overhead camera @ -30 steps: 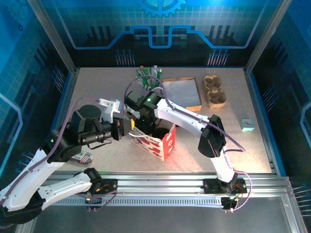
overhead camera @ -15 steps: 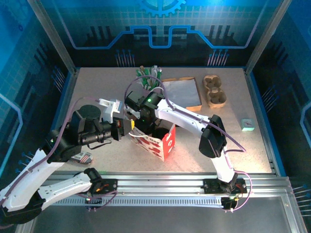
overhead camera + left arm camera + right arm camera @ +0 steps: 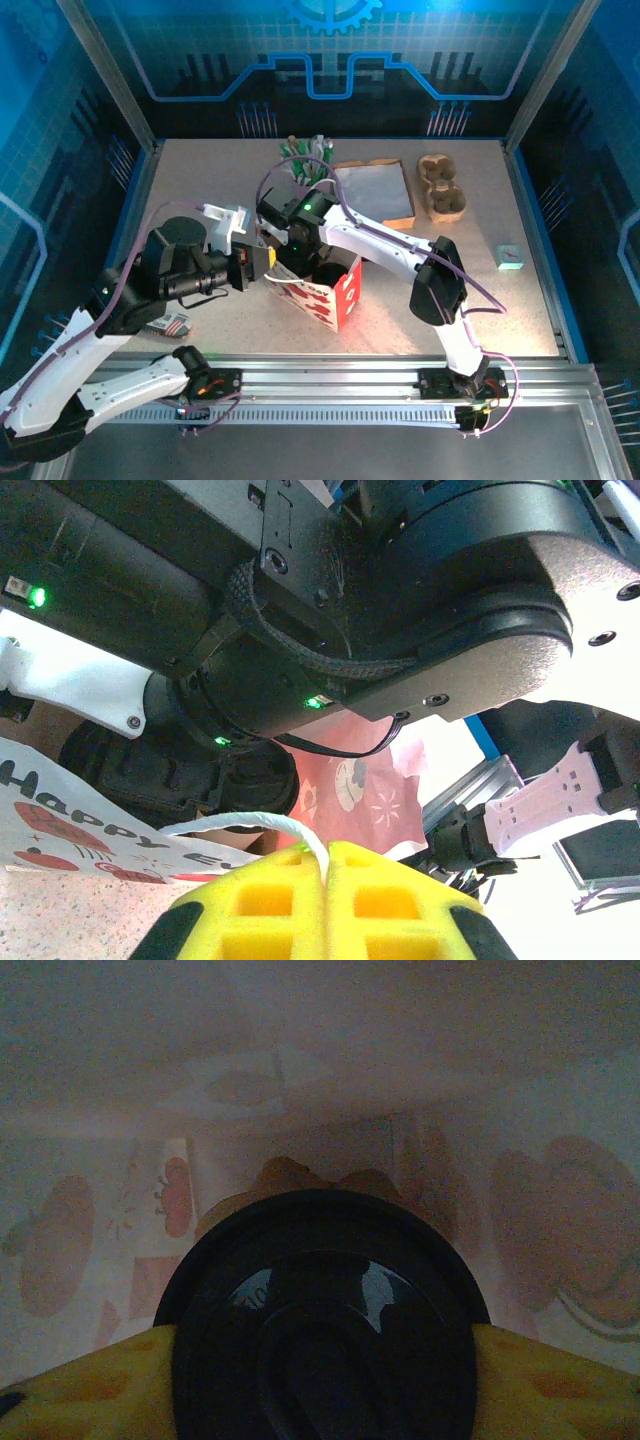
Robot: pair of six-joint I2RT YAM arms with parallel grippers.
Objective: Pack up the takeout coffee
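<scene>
- The beige speckled table top (image 3: 480, 300) carried everything, and both arms reached toward its middle.
- The left arm (image 3: 150, 285) lay low over the left part of the table, with its wrist turned to the right toward the bag.
- The right arm (image 3: 390, 255) stretched from its base to the left and bent down into the open mouth of the bag.
- The red and white paper gift bag with printed pictures (image 3: 325, 290) stood upright between the two arms, near the front middle of the table.
- The flat grey tray with an orange-brown rim (image 3: 375, 195) lay behind the bag, apart from it.
- The brown cardboard cup carrier (image 3: 442, 188) lay just beside the tray, on its right.
- The takeout coffee cup with a round black plastic lid (image 3: 320, 1260) was inside the bag; from the right wrist I saw its lid from above, with the printed bag wall behind it.
- The right gripper (image 3: 320, 1380) had one yellow pad (image 3: 90, 1385) on each side of the lid, touching it, so I read it as clamped on the cup.
- The bundle of green and white sticks (image 3: 305, 155) stood at the back, to the left of the tray.
- The left gripper (image 3: 325, 880) had its yellow fingers pressed together on the thin white cord handle (image 3: 250, 825) of the bag.
- The small teal box (image 3: 510, 258) lay alone near the right edge.
</scene>
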